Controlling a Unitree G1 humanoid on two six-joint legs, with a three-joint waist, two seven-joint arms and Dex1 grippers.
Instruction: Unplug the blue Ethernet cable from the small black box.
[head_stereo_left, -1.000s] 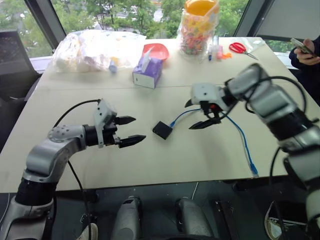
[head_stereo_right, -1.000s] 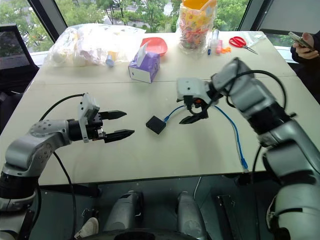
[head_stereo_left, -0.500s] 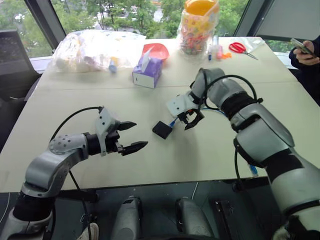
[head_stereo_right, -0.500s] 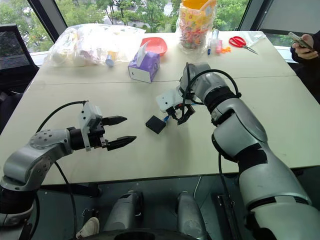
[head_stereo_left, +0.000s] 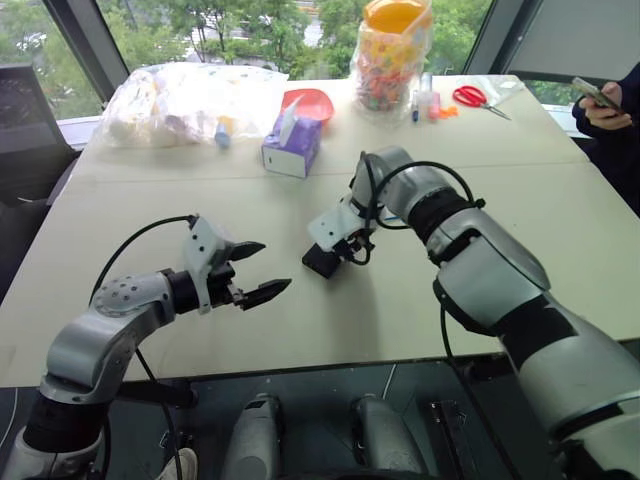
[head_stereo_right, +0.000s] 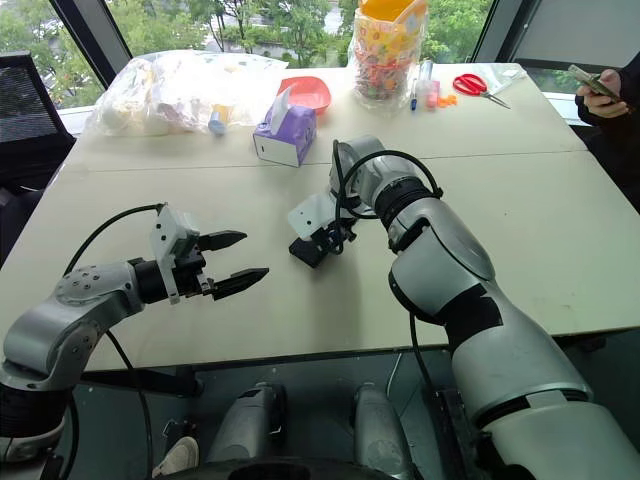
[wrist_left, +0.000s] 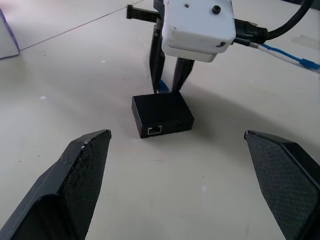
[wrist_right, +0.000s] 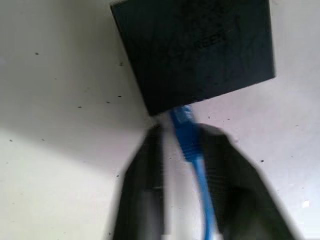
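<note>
Beige table (head_stereo_left: 200, 330) by windows. We see the small matte-black box (head_stereo_left: 322, 260) mid-table, thin blue Ethernet cable (wrist_right: 186, 134) plugged at its 2 o'clock. Right gripper (wrist_right: 182, 145) around the plug, not yet closed; left gripper (head_stereo_left: 255, 270) wide at 9 o'clock. Risk: unheld box drags along.

a pale table (head_stereo_left: 250, 330) carries clutter along its far side: a purple tissue box (head_stereo_left: 291, 146) with a red bowl (head_stereo_left: 309, 101) just behind it, and a crumpled clear plastic bag (head_stereo_left: 185, 98) of small items to the left of both. further right stands a tall clear jar (head_stereo_left: 392, 55) of colourful sweets with an orange lid, then a few pens (head_stereo_left: 427, 98) and red-handled scissors (head_stereo_left: 477, 98) lying flat. at the far right edge a person's hand (head_stereo_left: 604, 112) holds a phone (head_stereo_left: 591, 92).
</note>
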